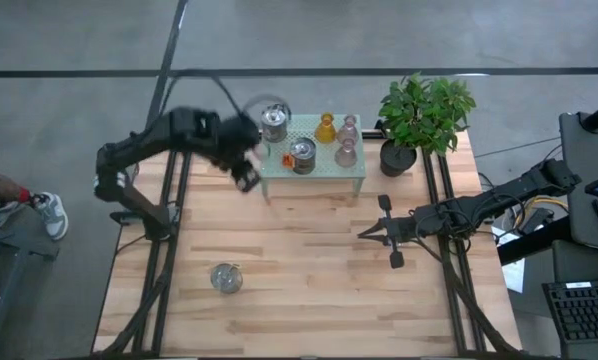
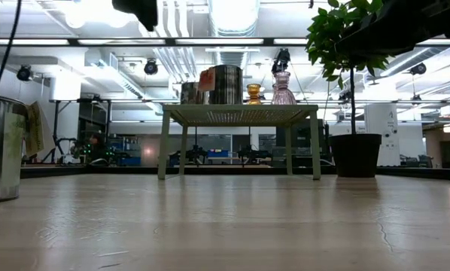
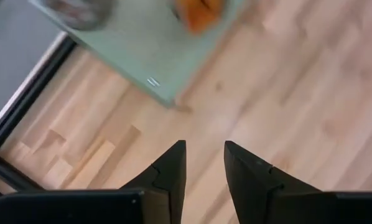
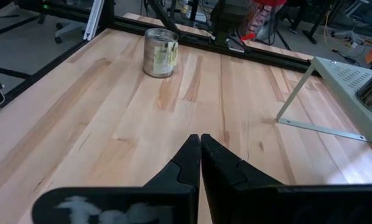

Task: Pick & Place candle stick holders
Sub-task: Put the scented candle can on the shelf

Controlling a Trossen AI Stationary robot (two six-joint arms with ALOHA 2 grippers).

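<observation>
Pale smooth wood table, matt perforated metal shelf, shiny metallic jar.

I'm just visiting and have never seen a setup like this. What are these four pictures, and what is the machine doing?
Two robot arms work at a wooden table. One picture looks down from above, one looks level across the tabletop, and two come from cameras on the arms' wrists. A small green shelf carries three little candle stick holders and two silvery jars; a third silvery jar stands alone on the table. A potted plant stands beside the shelf. The left gripper hangs open and empty by the shelf's corner. The right gripper waits shut, holding nothing.
</observation>
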